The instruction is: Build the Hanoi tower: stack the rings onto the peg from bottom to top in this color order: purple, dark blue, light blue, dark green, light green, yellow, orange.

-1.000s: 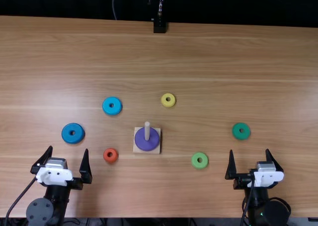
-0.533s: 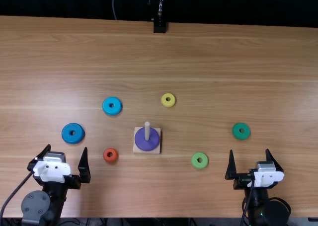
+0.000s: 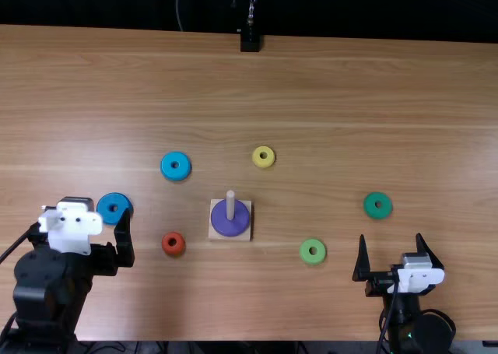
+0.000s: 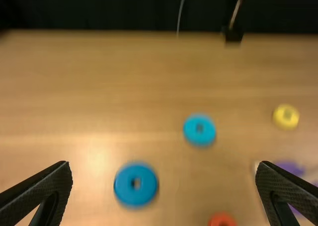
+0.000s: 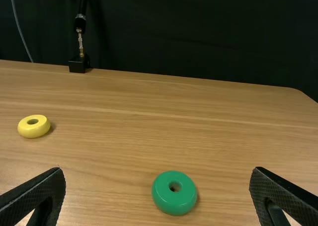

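Note:
My left gripper [image 3: 99,210] hangs open beside the dark blue ring [image 3: 108,201], its fingers empty. From the left wrist, the open left gripper [image 4: 164,164] has the dark blue ring [image 4: 121,185] in view between its fingers, not touched. The purple ring [image 3: 224,226] lies around the wooden peg [image 3: 230,202] on its square base. Loose on the table are the light blue ring [image 3: 166,167], yellow ring [image 3: 256,159], orange-red ring [image 3: 166,246], light green ring [image 3: 304,253] and dark green ring [image 3: 370,207]. The right gripper [image 3: 391,237] stands open, nearer than the dark green ring; likewise the right gripper [image 5: 158,170].
A black stand [image 3: 250,41] with a metal rod is at the table's far edge. A cable [image 3: 178,8] hangs against the dark backdrop. Wooden tabletop [image 3: 350,89] stretches beyond the rings.
The left arm has lifted and moved forward and a little left, with its gripper now partly beside the dark blue ring. The right arm and all rings have kept still.

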Robot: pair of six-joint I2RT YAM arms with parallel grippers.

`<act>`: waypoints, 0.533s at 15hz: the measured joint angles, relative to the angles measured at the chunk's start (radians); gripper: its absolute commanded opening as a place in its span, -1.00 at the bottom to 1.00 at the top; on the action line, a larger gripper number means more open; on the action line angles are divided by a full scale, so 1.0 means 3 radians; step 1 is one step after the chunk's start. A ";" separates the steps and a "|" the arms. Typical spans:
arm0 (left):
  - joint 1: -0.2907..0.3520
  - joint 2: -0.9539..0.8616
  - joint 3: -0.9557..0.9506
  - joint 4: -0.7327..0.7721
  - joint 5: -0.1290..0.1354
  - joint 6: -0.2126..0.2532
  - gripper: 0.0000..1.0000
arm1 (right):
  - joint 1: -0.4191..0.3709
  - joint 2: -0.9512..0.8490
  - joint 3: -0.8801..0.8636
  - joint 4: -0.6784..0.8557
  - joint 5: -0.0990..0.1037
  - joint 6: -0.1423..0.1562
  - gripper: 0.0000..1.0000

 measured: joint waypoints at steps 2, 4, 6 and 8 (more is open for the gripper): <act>0.0097 0.0511 0.0188 -0.0305 -0.0006 0.0004 1.00 | 0.0000 0.0000 0.0000 -0.0001 0.0001 0.0000 1.00; 0.0314 0.0884 0.0266 -0.0354 -0.0008 0.0069 1.00 | 0.0000 0.0000 0.0000 -0.0001 0.0001 0.0000 1.00; 0.0403 0.1227 0.0416 -0.0350 -0.0023 0.0109 1.00 | 0.0000 0.0000 0.0000 0.0000 0.0003 0.0000 1.00; 0.0435 0.1640 0.0486 -0.0351 -0.0022 0.0126 1.00 | 0.0000 0.0000 -0.0001 -0.0003 0.0003 0.0000 1.00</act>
